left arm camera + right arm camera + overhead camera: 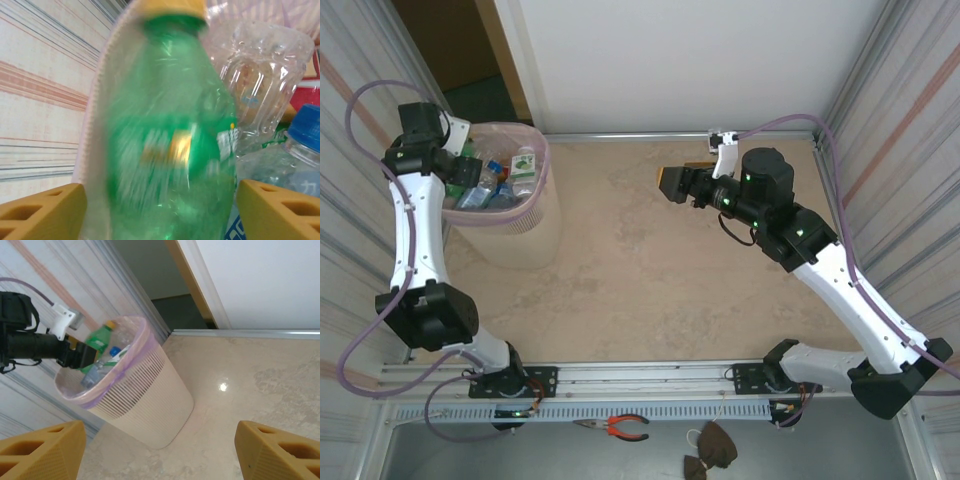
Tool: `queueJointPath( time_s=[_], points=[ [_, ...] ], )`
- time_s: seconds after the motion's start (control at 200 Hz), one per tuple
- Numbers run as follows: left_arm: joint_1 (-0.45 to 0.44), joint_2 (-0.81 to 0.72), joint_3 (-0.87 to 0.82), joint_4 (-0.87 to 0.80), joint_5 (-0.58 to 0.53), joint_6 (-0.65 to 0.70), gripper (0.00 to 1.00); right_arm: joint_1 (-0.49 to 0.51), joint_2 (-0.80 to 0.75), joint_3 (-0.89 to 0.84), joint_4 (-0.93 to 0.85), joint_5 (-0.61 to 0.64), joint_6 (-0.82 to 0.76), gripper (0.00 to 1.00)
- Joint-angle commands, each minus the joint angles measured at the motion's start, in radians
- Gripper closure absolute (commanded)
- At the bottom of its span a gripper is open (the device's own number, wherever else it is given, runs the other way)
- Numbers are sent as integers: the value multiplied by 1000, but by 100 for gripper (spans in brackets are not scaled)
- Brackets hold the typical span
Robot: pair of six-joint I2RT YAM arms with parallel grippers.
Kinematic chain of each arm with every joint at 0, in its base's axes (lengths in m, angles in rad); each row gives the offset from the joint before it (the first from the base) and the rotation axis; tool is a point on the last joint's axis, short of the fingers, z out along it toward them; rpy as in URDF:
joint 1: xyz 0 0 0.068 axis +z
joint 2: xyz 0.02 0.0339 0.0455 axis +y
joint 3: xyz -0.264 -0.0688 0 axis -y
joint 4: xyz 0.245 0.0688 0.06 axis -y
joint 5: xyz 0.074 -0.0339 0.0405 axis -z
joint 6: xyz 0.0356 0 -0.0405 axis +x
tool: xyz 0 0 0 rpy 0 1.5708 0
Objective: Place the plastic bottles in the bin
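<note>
Green plastic bottle (170,150), yellow-capped, sits blurred between your left fingers (42,212), over the round pale pink mesh bin (525,240) holding other bottles (525,165) — gripped or loose, you cannot tell. Your right fingers (275,450) hang spread and empty above the desk (640,290).

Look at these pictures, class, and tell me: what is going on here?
The left gripper hangs over the bin with a green bottle between its fingers. The bottle is blurred, so I cannot tell whether it is gripped or let go. Other plastic bottles lie in the bin. The right gripper is open and empty above the table.
</note>
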Motion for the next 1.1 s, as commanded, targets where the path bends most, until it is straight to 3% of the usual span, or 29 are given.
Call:
queueJointPath(
  time_s=[0.0,0.2,0.341,0.516,0.651,0.842,1.097],
  points=[
    [5,-15,-10,-63,55,-14,16,-8,2,-3,36,-17,22,23],
    [7,-65,51,-51,131,-34,12,-8,-3,-7,38,-12,25,23],
    [15,-76,84,-11,185,-56,16,-8,-9,-4,35,-12,24,23],
    [35,-23,134,1,218,-73,27,-8,-17,-8,31,-4,23,23],
    [61,34,171,-30,225,-97,44,-9,-28,-11,25,3,22,23],
    [105,67,122,-55,280,-139,58,-9,-33,-19,25,8,25,23],
    [116,58,-15,0,342,-181,62,-11,-26,-3,24,-1,25,23]
  ],
)
